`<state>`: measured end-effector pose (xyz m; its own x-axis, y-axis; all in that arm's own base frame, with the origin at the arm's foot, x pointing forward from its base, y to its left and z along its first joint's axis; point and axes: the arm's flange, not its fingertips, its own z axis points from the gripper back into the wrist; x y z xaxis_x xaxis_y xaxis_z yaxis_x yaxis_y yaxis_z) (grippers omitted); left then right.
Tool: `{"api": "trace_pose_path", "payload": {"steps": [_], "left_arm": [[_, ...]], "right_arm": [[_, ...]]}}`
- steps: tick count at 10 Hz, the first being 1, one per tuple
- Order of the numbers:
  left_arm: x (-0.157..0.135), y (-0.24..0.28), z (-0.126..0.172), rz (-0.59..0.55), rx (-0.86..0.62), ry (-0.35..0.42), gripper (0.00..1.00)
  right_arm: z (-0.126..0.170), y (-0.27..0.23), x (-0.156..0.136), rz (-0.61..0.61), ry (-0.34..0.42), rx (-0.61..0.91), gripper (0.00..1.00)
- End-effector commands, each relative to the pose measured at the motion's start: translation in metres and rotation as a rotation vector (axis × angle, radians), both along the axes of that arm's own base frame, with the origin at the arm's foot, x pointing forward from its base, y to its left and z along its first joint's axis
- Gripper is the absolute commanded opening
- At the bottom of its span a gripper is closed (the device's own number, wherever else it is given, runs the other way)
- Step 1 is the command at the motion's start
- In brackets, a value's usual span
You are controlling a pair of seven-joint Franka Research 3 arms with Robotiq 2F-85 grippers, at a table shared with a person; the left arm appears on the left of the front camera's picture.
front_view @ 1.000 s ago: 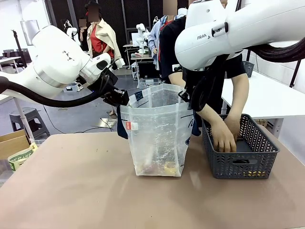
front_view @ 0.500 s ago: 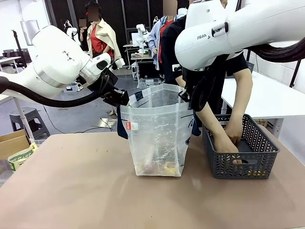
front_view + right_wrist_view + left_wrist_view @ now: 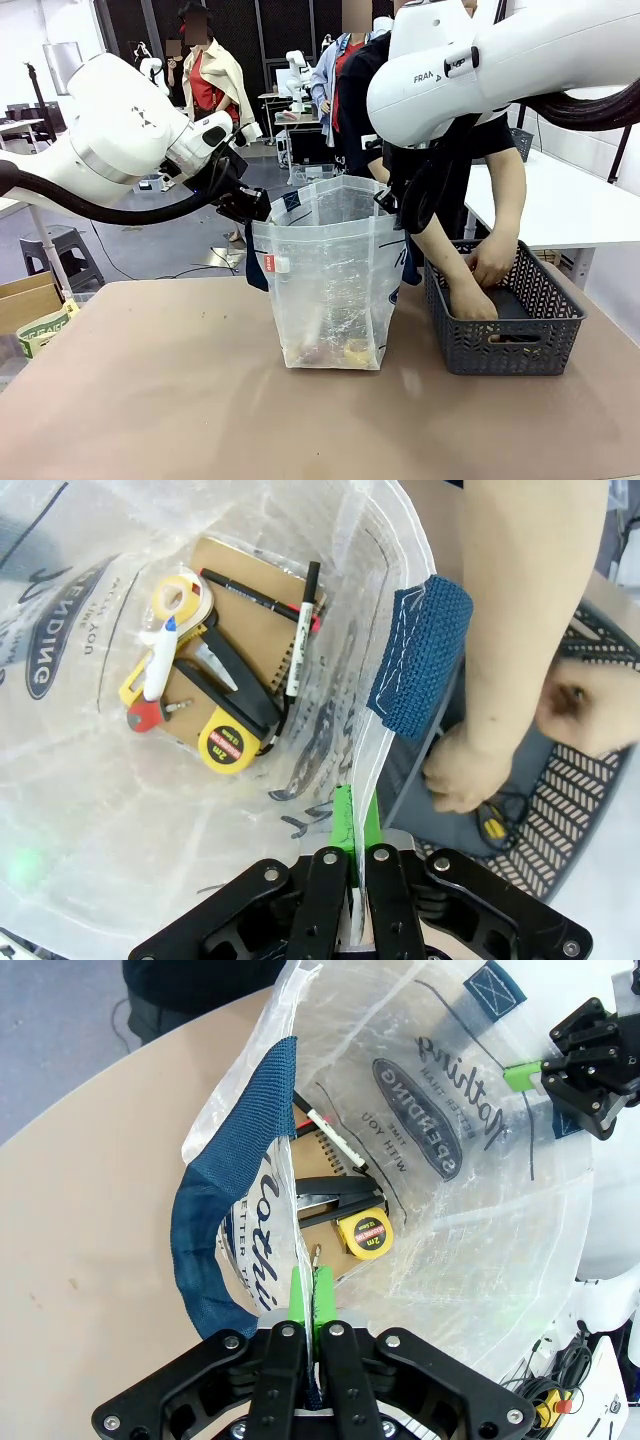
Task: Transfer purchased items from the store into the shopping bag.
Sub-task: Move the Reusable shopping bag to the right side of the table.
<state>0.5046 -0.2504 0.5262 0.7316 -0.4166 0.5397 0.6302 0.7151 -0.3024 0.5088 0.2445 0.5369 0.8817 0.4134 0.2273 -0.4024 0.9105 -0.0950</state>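
The shopping bag (image 3: pixel 330 290) stands upright at the middle of the table (image 3: pixel 150 400), its long axis vertical and its mouth pointing up, stretched wide between the two arms. It is thin, crinkled, translucent whitish film with dark blue woven handles (image 3: pixel 235 1210), an oval dark blue logo (image 3: pixel 415 1120) with white lettering and a small red tag (image 3: pixel 268 264) on its near left edge.

The left gripper (image 3: pixel 312 1290) has its green pads pressed together on the bag's left rim, beside a handle. The right gripper (image 3: pixel 355 820) is pinched on the right rim, beside the other handle.

On the bag's floor a flat brown notebook (image 3: pixel 255 590) lies under a slim black pen and a slim white one with a black cap, set at an angle to each other, with a squat yellow tape measure (image 3: pixel 230 745) lying face up beside them.

Just right of the bag sits the basket (image 3: pixel 505 350), dark grey plastic, rectangular, with lattice sides and a solid rim. The person's hands (image 3: pixel 468 300) both reach down into it.
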Motion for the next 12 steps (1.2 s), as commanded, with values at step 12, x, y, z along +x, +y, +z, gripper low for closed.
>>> {"api": "trace_pose_path", "payload": {"steps": [12], "left_arm": [[-0.0001, 0.0010, 0.0031, 0.005, -0.002, -0.010, 0.00]], "right_arm": [[0.0006, -0.0017, 0.0011, -0.007, 0.003, 0.000, 0.00]]}}
